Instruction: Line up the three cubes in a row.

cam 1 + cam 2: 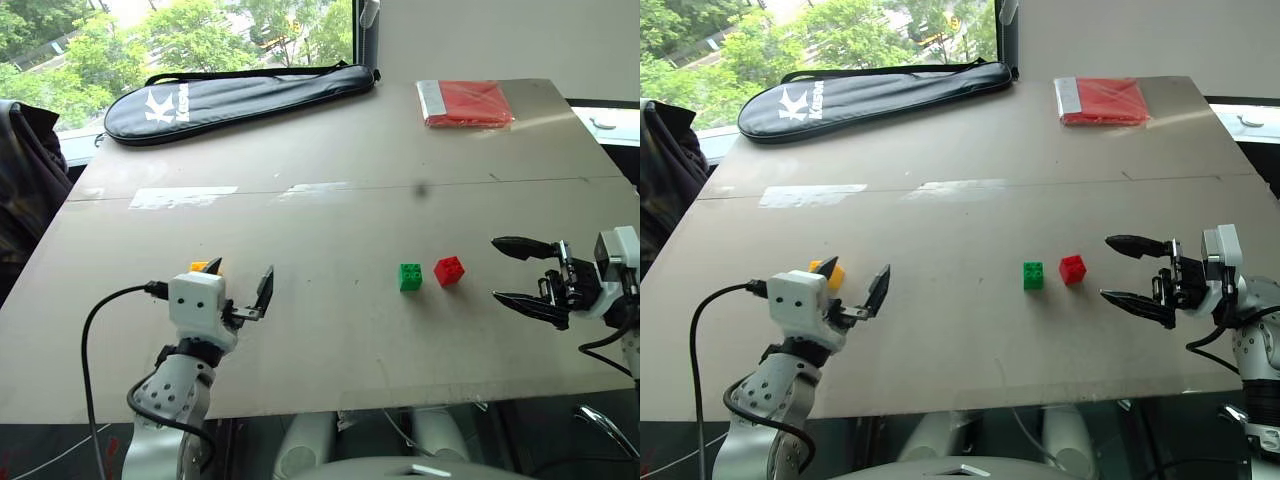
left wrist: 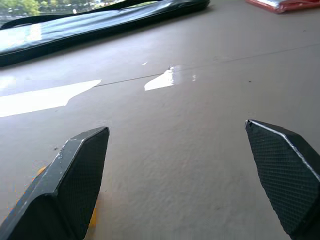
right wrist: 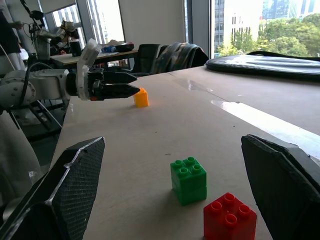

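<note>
Green cube (image 1: 410, 276) and red cube (image 1: 449, 270) sit side by side, near mid-desk (image 1: 330, 215). The yellow cube (image 1: 828, 271) lies well apart, just beside the left end effector (image 1: 241, 288). Both it and the right end effector (image 1: 522, 271) are spread and empty (row judged two-thirds formed; yellow remains).

Yellow cube (image 3: 141, 97), green cube (image 1: 410, 276), red cube (image 1: 449, 271); tan table (image 1: 330, 200); black case (image 1: 240, 95) lettered white; red packet (image 1: 468, 103).
</note>
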Motion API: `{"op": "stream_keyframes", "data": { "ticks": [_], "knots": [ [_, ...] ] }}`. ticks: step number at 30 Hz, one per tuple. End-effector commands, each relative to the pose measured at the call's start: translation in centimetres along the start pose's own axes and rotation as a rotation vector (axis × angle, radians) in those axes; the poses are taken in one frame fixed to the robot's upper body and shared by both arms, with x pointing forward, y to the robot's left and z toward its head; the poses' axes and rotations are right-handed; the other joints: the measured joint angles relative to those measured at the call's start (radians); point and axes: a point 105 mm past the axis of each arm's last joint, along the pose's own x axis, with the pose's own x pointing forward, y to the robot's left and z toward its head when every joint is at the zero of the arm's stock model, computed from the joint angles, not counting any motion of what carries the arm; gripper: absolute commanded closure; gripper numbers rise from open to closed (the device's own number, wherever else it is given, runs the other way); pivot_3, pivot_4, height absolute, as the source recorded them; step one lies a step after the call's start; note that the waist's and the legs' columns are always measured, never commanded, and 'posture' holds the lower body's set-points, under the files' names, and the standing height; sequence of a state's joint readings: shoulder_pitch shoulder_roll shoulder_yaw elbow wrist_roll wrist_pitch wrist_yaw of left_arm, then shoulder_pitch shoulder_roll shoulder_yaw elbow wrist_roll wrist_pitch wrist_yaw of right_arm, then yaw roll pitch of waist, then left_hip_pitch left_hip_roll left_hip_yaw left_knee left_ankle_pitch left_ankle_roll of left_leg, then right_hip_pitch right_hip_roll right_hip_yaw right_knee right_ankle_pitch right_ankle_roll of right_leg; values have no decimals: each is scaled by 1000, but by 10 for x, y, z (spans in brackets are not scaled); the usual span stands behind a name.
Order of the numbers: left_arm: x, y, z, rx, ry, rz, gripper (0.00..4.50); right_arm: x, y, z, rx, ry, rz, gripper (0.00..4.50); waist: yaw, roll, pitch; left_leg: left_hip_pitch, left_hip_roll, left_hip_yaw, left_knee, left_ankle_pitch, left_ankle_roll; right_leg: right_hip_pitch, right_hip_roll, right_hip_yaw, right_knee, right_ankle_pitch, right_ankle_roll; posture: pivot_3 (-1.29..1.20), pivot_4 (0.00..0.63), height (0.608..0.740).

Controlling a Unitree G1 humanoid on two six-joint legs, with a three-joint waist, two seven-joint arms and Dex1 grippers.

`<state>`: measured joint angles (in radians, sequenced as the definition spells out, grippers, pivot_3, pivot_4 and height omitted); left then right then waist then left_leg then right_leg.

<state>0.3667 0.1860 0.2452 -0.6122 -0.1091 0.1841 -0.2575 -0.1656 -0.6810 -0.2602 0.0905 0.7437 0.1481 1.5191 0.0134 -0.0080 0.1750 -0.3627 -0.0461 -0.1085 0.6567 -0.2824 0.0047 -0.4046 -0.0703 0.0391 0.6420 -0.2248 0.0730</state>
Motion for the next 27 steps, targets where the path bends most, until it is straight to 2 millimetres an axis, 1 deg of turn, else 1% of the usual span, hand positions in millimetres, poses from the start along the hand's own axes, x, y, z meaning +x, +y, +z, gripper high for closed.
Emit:
{"op": "stream_keyframes", "data": {
  "ticks": [1, 4, 8, 13, 16, 20, 27],
  "knots": [
    [-6, 23, -10, 45, 16, 86, 40, -3, 1, 5, -38, 7, 11, 0, 0, 0, 0, 0, 0, 0, 0, 0, 0, 0, 0, 0, 0, 0, 0, 0, 150, 732],
    [-6, 30, -26, 74, 64, 79, 40, -3, 2, 5, -40, 8, 10, 0, -1, 0, 0, 0, 0, 1, 0, 0, 0, 0, 0, 0, 0, 0, 0, 0, 150, 732],
    [-3, 38, -28, 67, 54, 109, 40, -3, 7, 5, -40, 6, 11, 0, 1, 0, 0, 0, 0, 1, 0, 0, 0, 0, 0, 0, 0, 0, 0, 0, 150, 732],
    [4, 42, -34, 47, 71, 126, 40, -3, 16, 4, -46, 7, 17, 0, -1, 0, 0, 0, 0, 1, 0, 0, 0, 0, 0, -1, 0, 0, 0, 0, 150, 732],
    [9, 42, -43, 31, 105, 117, 40, -2, 17, 4, -56, 6, 14, 0, -4, 0, 0, 0, 0, 1, 0, 0, 0, 0, 0, 0, 0, 0, 0, 0, 150, 732],
    [13, 46, -52, -30, 129, 162, 40, -3, 18, 6, -70, 3, 7, 0, -3, 0, 0, 0, 0, 1, 0, 0, 0, 0, 0, -1, 0, 0, 0, 0, 150, 732],
    [20, 36, -60, -55, 155, 129, 40, -5, 17, 6, -85, 1, 0, 0, -2, -1, 0, 0, 0, 1, 0, 0, 0, 0, 0, -1, 0, 0, 0, 0, 150, 732]
  ]
}}
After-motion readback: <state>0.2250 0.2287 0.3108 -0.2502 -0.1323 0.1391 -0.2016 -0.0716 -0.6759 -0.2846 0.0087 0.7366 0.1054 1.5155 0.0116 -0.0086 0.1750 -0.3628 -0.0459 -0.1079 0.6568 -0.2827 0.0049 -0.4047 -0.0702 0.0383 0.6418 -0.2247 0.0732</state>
